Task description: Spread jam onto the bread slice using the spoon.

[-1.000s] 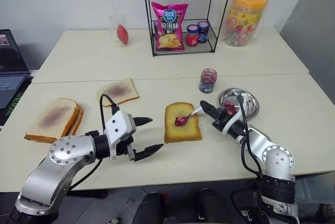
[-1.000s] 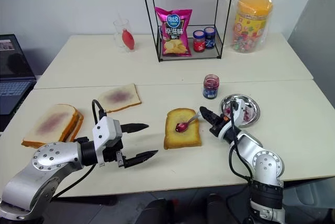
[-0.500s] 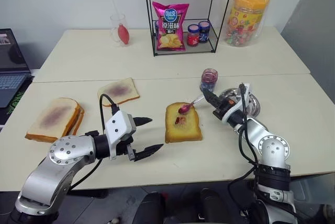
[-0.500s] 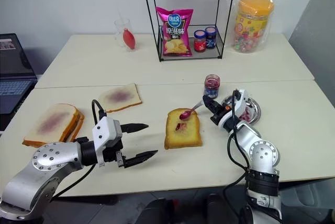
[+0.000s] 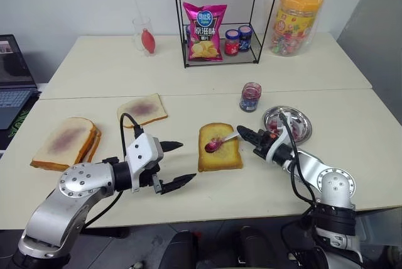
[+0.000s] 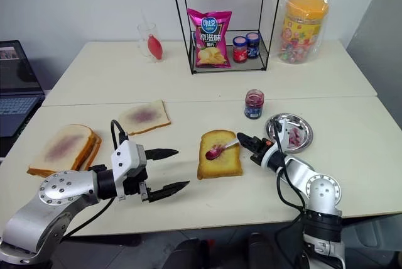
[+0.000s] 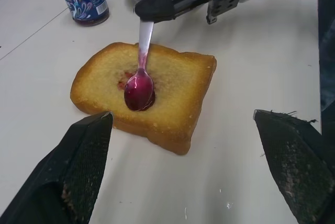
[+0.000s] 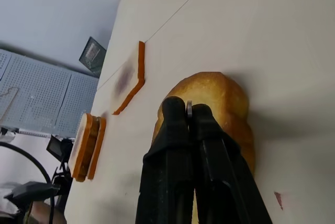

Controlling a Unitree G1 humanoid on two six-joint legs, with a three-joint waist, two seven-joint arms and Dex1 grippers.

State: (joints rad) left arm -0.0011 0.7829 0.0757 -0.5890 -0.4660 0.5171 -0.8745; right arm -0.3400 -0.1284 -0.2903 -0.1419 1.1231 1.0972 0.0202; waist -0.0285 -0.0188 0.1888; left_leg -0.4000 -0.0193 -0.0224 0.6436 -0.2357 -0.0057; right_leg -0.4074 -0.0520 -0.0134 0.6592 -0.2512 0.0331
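The spoon [image 7: 140,72] is slim, stiff metal and looks light — the sensible hold is the far end of its thin handle, which is where the right gripper [image 5: 246,135] has it, fingers pinched together on it so the little oval bowl reaches out over the bread slice [image 5: 219,148]. That bowl, loaded with glossy dark red jam [image 7: 138,92], sits on the centre of the toast, where a small red smear shows beside it. The toast itself looks thick and crusty but probably light and free to slide on the table [image 5: 352,124], so spreading pressure likely wants to be gentle and flat. The bread lies near the front edge of the table, about midway along it, with the jam jar [image 5: 250,97] behind it and a round steel dish [image 5: 300,118] toward the right edge. The right forearm reaches in low from the right, wrist nearly level. The left gripper [image 5: 174,165] hovers near the bread's left side — fingers wide apart, holding nothing.
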